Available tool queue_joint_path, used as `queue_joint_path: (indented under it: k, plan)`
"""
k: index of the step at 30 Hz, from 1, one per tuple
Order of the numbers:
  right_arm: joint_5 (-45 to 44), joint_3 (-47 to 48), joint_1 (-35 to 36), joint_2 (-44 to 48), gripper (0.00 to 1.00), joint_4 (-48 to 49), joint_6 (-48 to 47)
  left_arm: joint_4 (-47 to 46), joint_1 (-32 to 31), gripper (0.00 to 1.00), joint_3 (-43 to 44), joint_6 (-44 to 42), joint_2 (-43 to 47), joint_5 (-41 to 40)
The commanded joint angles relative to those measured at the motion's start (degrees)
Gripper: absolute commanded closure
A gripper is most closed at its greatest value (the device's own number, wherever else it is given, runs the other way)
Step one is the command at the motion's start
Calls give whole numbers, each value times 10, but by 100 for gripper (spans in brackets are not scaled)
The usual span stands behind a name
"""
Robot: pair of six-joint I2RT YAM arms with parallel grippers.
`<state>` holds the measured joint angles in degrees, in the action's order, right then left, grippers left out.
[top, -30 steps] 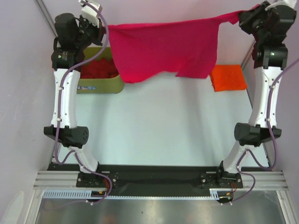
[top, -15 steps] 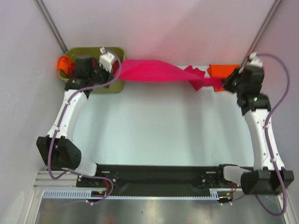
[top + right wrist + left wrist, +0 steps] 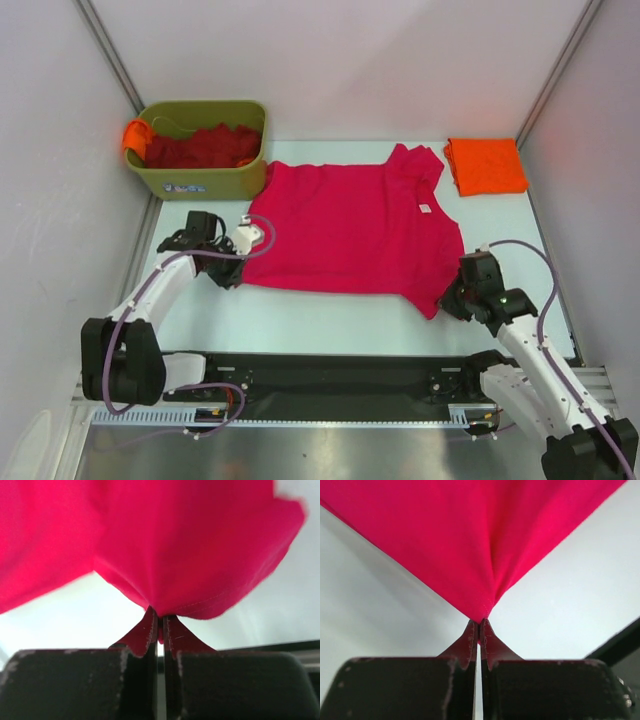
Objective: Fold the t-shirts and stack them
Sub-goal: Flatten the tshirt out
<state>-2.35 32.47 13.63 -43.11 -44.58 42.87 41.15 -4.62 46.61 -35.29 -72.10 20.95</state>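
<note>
1. Two lots of cloth sat at the far left: dark red t-shirts (image 3: 205,148) heaped in the olive bin (image 3: 200,184), and an orange tee (image 3: 135,135) draped over its corner. The bin stood just beside the spread shirt's far-left corner, so I judged a wide swing of the left arm might knock its rim.
2. The left fingers (image 3: 467,642) were pressed together on the very tip of the near-left corner of the crimson-pink t-shirt (image 3: 350,225). With so little cloth in the pinch, a hard tug could pull the corner free.
3. The crimson-pink t-shirt lay spread almost flat in the middle of the surface (image 3: 330,320), its white neck label (image 3: 424,209) showing toward the right. Its near-right part looked tucked and uneven; folding without smoothing it would probably lock in a crooked edge.
4. The right fingers (image 3: 145,632) were likewise clamped on that near-right edge, with cloth bunched above them. If one arm pulled harder than the other, the whole shirt would likely skew.
5. A folded orange t-shirt (image 3: 485,165) lay at the far right, close to the far sleeve but apart from it. Dragging the pink shirt rightward could ruffle it.
</note>
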Motion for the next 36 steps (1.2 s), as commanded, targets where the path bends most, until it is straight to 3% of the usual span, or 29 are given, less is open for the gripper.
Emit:
queue_joint_path:
  k: [1, 6, 8, 9, 10, 12, 13, 14, 16, 20, 22, 25, 33, 36]
  plan:
    - [17, -23, 40, 0, 100, -24, 71, 53, 19, 100, -24, -68, 34, -22]
    - [31, -40, 105, -14, 100, -60, 104, 79, 74, 100, -42, -113, 52, -37]
    - [36, -36, 119, -10, 94, -75, 108, 90, 81, 100, -50, -125, 56, -45]
    - [40, -32, 121, -7, 86, -79, 110, 96, 81, 100, -54, -128, 56, -44]
    - [39, -19, 123, -5, 66, -83, 108, 104, 82, 100, -57, -130, 57, -32]
    - [27, 0, 123, -9, 56, -91, 99, 105, 82, 100, -64, -132, 56, -19]
    - [24, 11, 123, -17, 41, -96, 86, 104, 81, 100, -66, -131, 53, -8]
    - [4, 44, 120, -26, 32, -103, 75, 104, 82, 99, -66, -131, 50, -8]
    - [-24, 86, 98, -63, 23, -111, 22, 103, 81, 100, -61, -131, 49, -13]
    - [-5, 143, -37, -120, 26, -64, -103, 104, 82, 100, -54, -131, 45, -14]
    - [44, 129, -129, -174, 33, -35, -130, 98, 82, 100, -51, -131, 45, -12]
    - [61, 134, -195, -231, 34, 13, -152, 97, 81, 100, -46, -123, 47, -11]
    - [81, 138, -218, -388, 37, 158, -161, 84, 81, 100, -49, -99, 53, 5]
    - [75, 130, -219, -434, 47, 183, -145, 78, 81, 100, -54, -95, 55, 5]
